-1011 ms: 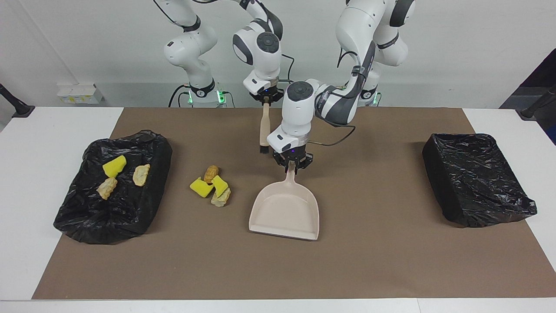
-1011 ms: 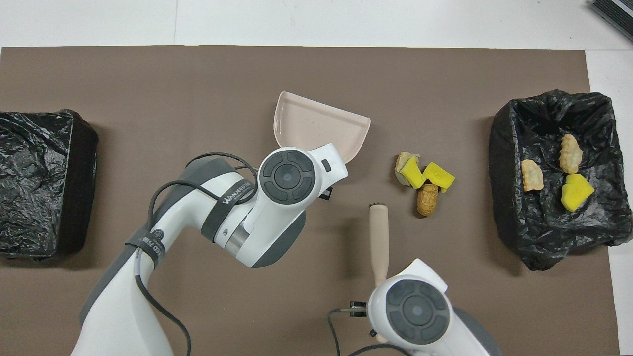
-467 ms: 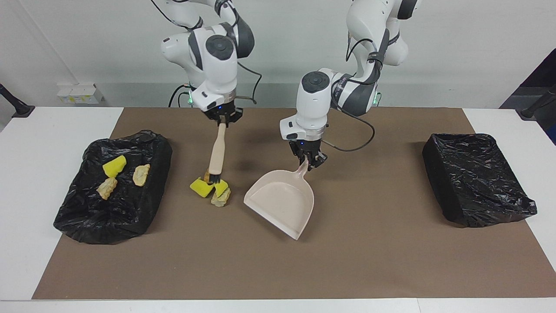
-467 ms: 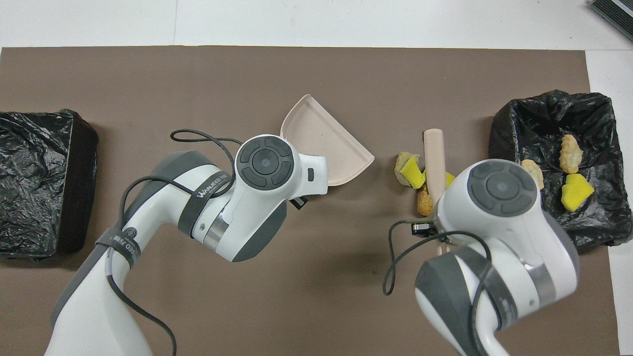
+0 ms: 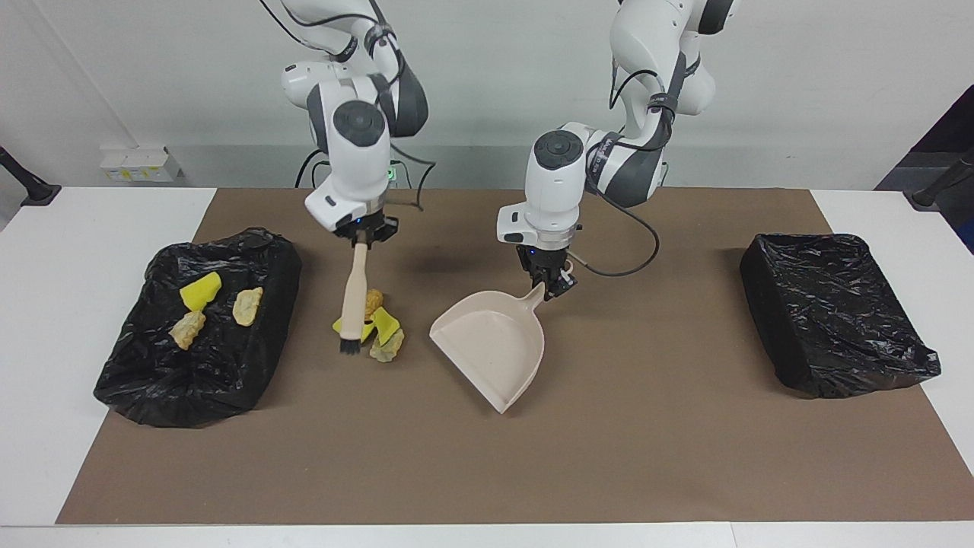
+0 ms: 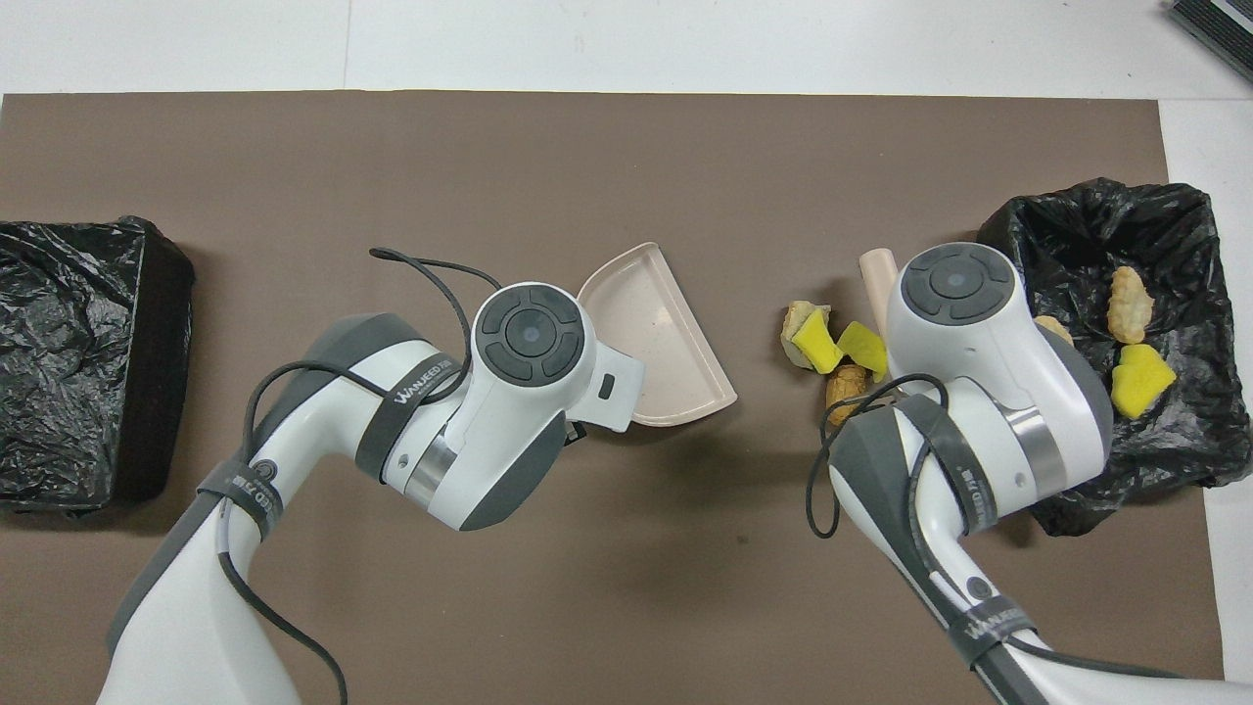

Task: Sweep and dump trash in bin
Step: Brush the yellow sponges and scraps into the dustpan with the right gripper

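Four pieces of loose trash (image 5: 377,323) lie clustered on the mat left of centre in the facing view: two bright yellow sponge pieces, one brown bread-like lump and one pale crumbly chunk. The cluster's long axis runs roughly up and down that view, the brown lump (image 6: 842,384) at the end nearer the robots. Three more scraps (image 5: 209,306), one yellow and two pale, lie inside the black-lined bin (image 5: 144,380) at mid-left of the facing view.

The surface is a brown mat (image 5: 647,457) on a white table (image 5: 61,320), with a plain white wall above. A second black-lined bin (image 5: 837,320) sits at mid-right of the facing view.

The right gripper (image 5: 361,236) is clamped on the top of the beige-handled brush (image 5: 352,301), which hangs nearly upright with its dark bristles down, just beside the loose cluster on the side toward the bin holding scraps. The cluster lies below that gripper, apart from its jaws.

The left gripper (image 5: 552,283) is clamped on the handle of the beige plastic dustpan (image 5: 491,346). The pan's open mouth faces the cluster, with bare mat between them.
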You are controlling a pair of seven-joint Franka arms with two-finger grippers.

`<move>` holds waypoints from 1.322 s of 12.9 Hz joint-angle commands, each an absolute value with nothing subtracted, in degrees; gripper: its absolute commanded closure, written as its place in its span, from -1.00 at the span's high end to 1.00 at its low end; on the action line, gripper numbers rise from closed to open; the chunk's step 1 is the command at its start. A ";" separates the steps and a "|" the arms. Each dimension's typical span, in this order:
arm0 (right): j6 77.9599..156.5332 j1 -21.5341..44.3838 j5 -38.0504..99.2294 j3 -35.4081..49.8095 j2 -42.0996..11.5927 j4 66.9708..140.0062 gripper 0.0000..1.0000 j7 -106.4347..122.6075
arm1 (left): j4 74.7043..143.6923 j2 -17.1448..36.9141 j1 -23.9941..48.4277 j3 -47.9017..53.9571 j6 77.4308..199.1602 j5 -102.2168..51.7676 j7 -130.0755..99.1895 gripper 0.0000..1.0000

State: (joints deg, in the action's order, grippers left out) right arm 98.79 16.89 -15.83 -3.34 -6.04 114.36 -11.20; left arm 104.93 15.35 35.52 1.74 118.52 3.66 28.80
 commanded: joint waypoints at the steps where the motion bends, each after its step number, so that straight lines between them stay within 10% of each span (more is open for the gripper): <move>1: 98.61 14.85 -17.14 -2.55 -3.43 117.24 -1.00 -8.70 | 108.10 12.22 36.82 2.20 118.48 4.66 29.62 -1.00; 17: 105.30 21.10 24.66 -2.54 -5.02 117.60 -1.00 1.47 | 115.84 8.88 37.97 1.93 122.43 4.57 29.71 -1.00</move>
